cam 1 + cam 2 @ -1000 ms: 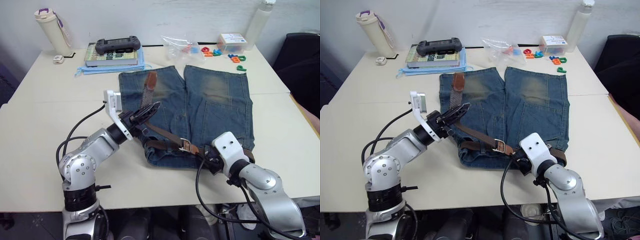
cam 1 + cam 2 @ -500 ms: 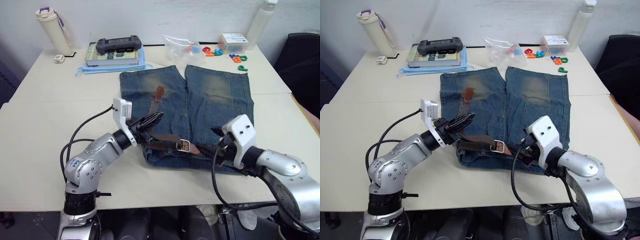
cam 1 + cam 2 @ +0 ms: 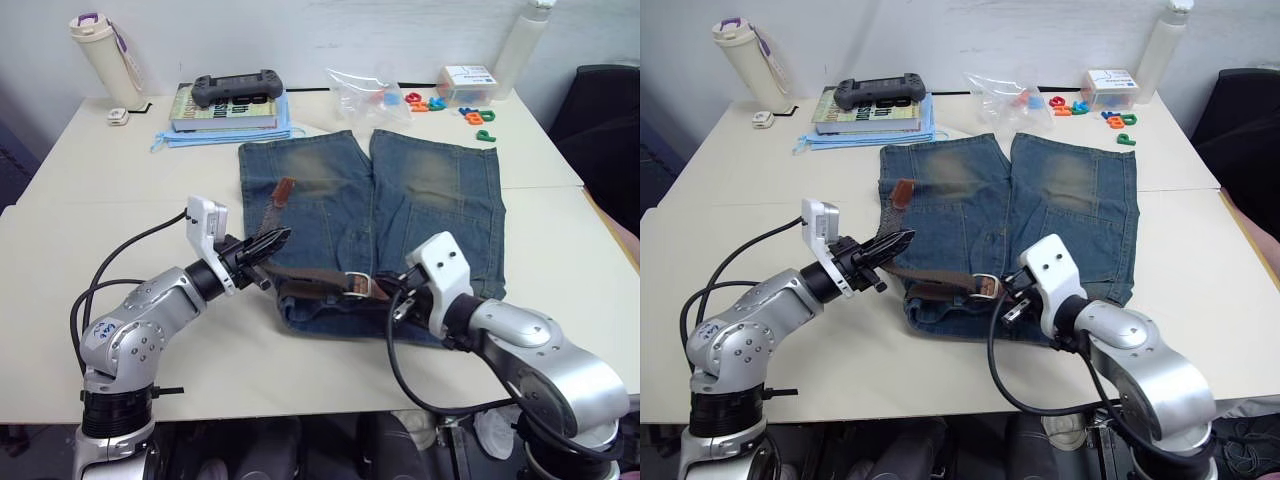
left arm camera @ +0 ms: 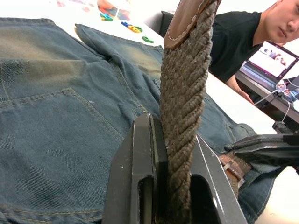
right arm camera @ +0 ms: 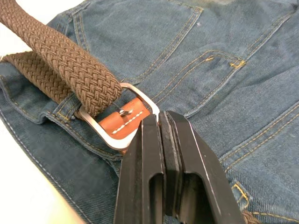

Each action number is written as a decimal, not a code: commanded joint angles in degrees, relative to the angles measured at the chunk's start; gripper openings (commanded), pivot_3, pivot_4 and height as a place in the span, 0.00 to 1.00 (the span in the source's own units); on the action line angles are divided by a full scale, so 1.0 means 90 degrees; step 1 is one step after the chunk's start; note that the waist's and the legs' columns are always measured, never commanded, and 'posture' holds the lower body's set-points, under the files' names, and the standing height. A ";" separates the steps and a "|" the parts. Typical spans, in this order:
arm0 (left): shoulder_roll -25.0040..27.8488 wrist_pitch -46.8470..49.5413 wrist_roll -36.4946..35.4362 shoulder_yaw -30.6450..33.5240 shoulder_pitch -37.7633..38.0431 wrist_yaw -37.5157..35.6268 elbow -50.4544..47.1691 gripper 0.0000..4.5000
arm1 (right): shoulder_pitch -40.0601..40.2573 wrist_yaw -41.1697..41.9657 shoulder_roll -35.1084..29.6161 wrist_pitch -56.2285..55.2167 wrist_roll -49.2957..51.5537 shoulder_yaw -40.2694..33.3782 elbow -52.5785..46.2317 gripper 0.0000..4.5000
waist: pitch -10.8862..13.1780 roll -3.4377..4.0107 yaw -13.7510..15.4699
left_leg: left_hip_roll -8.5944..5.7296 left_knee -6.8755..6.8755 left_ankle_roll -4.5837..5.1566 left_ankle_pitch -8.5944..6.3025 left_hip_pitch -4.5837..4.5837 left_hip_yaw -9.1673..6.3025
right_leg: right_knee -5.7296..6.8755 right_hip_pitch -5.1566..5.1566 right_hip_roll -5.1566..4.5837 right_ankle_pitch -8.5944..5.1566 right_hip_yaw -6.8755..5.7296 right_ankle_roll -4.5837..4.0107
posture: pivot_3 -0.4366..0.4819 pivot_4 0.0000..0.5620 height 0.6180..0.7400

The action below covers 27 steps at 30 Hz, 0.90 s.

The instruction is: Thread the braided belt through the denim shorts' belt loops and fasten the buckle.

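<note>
Both arms reach low over the shorts [image 3: 400,210] on the table [image 3: 100,200]. The left gripper [image 3: 272,240] is clamped on the belt [image 4: 184,93] near its lifted tip. The right gripper [image 5: 161,123], jaws together, touches the buckle [image 5: 117,116] at the waistband.

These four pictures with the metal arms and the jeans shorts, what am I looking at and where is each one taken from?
A two-armed humanoid robot is working at a pale table. Two pictures come from cameras in its head, looking down over its arms; the other two from a camera on each wrist, looking along that arm's black two-fingered pincer.

Blue denim shorts with faded brownish patches lie flat. A dark-brown braided belt runs along the waistband and passes through its silver rectangular buckle.

The left pincer is shut on the belt's free end, holding it raised. The right pincer is shut, its tips at the buckle's edge; whether it grips anything is unclear.

At the table's far side lie books, a game controller, bottles and coloured toy pieces.
</note>
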 commanded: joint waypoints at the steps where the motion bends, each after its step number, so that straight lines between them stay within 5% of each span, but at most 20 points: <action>1: 0.0079 0.0041 -0.0158 0.0034 0.0010 0.0001 -0.0443 0.00 | 0.0123 -0.0257 0.0028 -0.0019 0.0002 0.0138 -0.0407 0.02 | 0.0000 0.0000 0.0002 | 0.0000 0.0000 0.0000 0.0000 0.0000 0.0000 | 0.0000 0.0000 0.0000 0.0000 0.0000 0.0000 | 0.48 0.27 0.34; 27: -0.0140 0.0002 -0.0019 -0.0345 -0.0420 0.0071 -0.0417 0.00 | -0.0093 -0.1004 0.0204 -0.0464 -0.0119 0.1400 0.0376 0.02 | 0.0000 0.0001 -0.0016 | 0.0000 -0.0004 0.0000 -0.0001 -0.0004 -0.0003 | -0.0005 -0.0003 0.0001 0.0000 -0.0003 0.0000 | 0.48 0.27 0.34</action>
